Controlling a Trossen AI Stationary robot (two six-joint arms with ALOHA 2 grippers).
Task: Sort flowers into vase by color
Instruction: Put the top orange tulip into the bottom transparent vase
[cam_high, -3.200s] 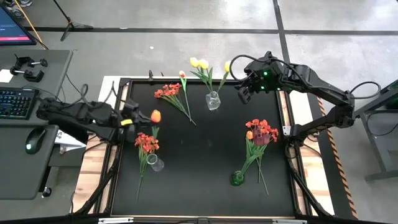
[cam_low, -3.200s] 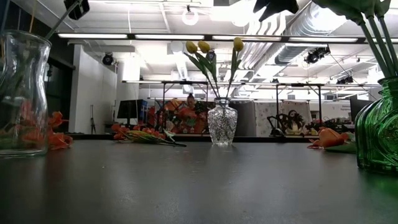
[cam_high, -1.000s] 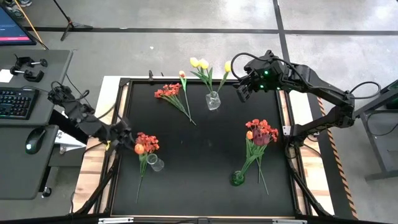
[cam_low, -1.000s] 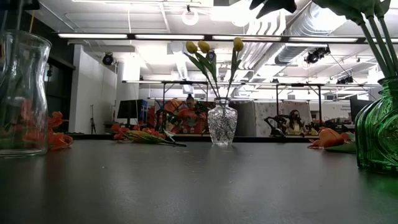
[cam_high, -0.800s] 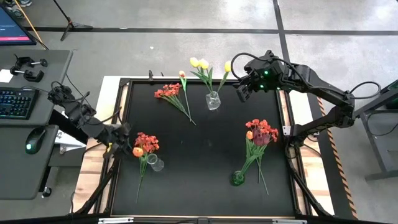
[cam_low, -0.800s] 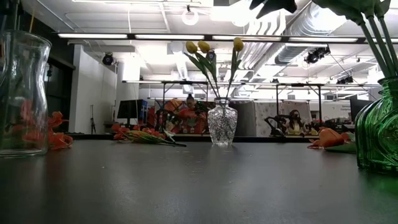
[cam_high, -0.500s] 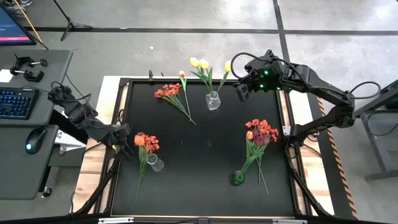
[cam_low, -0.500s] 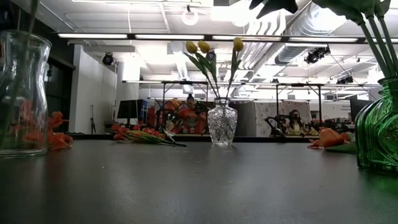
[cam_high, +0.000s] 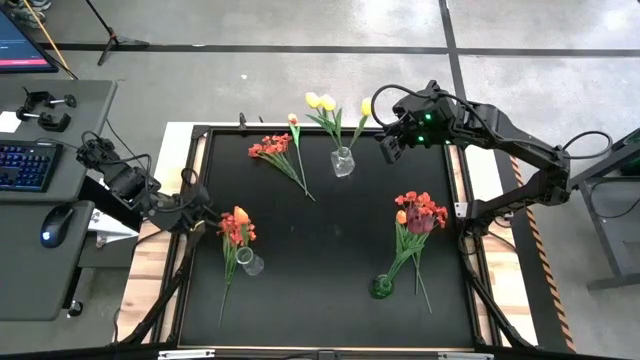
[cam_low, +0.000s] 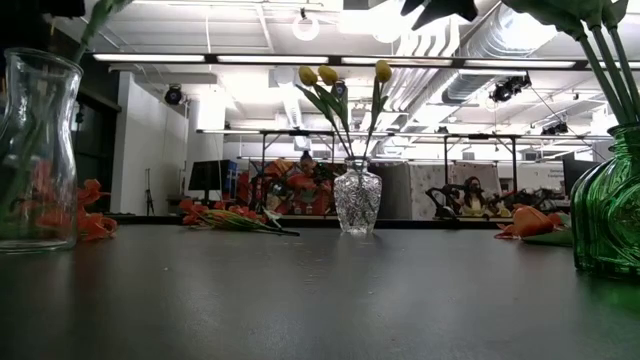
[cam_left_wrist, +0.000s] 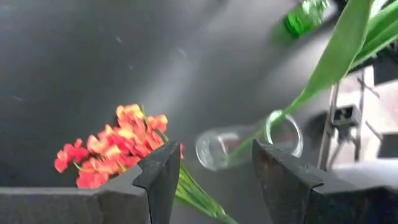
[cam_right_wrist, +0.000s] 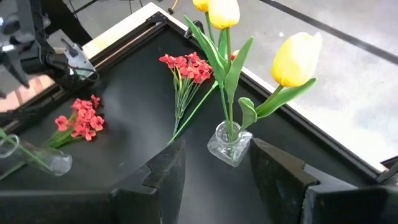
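meanwhile the left gripper (cam_high: 196, 213) sits at the black table's (cam_high: 330, 250) left edge, its fingers (cam_left_wrist: 163, 177) spread with nothing between them. just past it an orange tulip (cam_high: 240, 215) stands in the clear vase (cam_high: 250, 263), stem leaning in the glass, next to orange-red flowers (cam_high: 236, 231) near that left rim. the right gripper (cam_high: 391, 148) hangs over the far right corner, fingers (cam_right_wrist: 166, 174) parted and bare. close beside it the small glass vase (cam_high: 343, 162) holds three yellow tulips (cam_high: 320, 101). a loose red bunch (cam_high: 272, 147) lies by the far edge. the green vase (cam_high: 382, 288) with red flowers (cam_high: 418, 210) stands near the right side. the middle of the table lies open.
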